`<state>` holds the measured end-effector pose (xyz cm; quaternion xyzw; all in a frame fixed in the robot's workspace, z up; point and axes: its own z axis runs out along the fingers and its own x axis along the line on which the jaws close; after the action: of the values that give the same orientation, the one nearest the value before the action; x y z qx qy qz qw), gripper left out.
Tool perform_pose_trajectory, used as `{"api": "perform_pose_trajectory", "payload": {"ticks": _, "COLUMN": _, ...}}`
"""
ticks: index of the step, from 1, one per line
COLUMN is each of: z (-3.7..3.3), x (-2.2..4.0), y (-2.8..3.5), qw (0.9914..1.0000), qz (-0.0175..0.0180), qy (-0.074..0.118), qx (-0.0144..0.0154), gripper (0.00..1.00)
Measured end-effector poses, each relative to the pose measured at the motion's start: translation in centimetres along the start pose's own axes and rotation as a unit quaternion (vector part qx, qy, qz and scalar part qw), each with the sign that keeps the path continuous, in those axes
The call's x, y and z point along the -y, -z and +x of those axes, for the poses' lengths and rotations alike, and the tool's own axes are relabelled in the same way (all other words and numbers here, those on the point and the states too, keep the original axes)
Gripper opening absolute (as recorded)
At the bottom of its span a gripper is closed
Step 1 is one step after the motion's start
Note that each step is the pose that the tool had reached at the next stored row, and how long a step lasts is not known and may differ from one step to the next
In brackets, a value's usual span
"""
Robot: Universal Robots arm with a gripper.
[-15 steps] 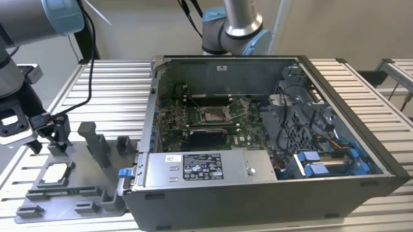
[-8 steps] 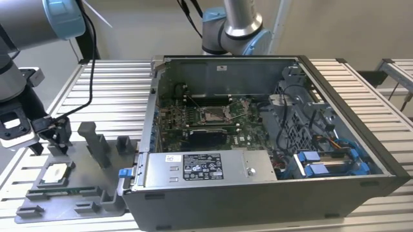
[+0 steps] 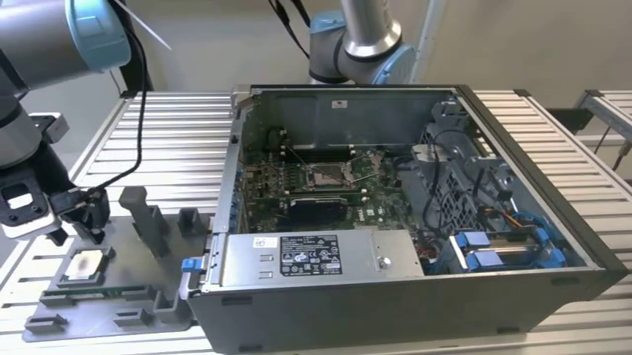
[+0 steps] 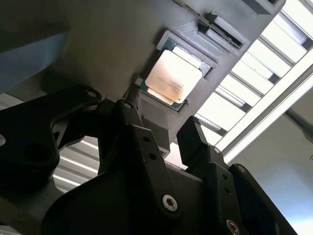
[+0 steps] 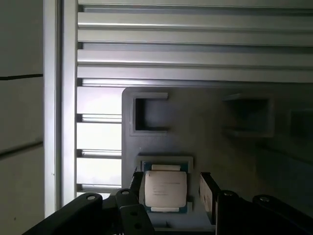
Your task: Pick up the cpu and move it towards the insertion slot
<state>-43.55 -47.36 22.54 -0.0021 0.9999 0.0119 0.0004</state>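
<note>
One small flat square cpu with a silvery-white metal top (image 3: 84, 265) lies flat in a recess of the single grey plastic tray (image 3: 148, 297), which sits on the ribbed aluminium table (image 3: 177, 126) at the exterior view's left. It is well apart from the one open dark-grey computer case (image 3: 345, 111). Inside that case there is one green circuit board carrying one insertion slot (image 3: 326, 175), a square socket with a shiny metal frame. One silver box-shaped power supply (image 3: 296, 255) fills the case's near side. One long thin green memory stick (image 3: 87, 294) lies on the tray just beside the cpu, on the side nearer the camera. The one grey-and-blue arm (image 3: 40, 44) drops in from the exterior view's upper left, its wrist turned down. Its black two-fingered gripper (image 3: 77, 235) hangs just above the tray, at the far edge of the chip. In both wrist views the two fingers (image 5: 207, 192) are spread apart and stand on opposite sides of the cpu (image 5: 165, 191), so the claw is released and grasps nothing. The chip (image 4: 172, 78) is seated level in its pocket.
</note>
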Motion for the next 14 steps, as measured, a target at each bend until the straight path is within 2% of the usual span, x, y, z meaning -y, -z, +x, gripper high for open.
{"api": "perform_pose_trajectory", "payload": {"ticks": 6, "z": 0.02, "x": 0.74, "y": -0.58, "qw": 1.0, "qz": 0.0, "qy": 0.0, "qx": 0.0, "gripper": 0.0}}
{"api": "perform_pose_trajectory", "payload": {"ticks": 14, "z": 0.15, "x": 0.91, "y": -1.44, "qw": 1.0, "qz": 0.0, "qy": 0.0, "qx": 0.0, "gripper": 0.0}}
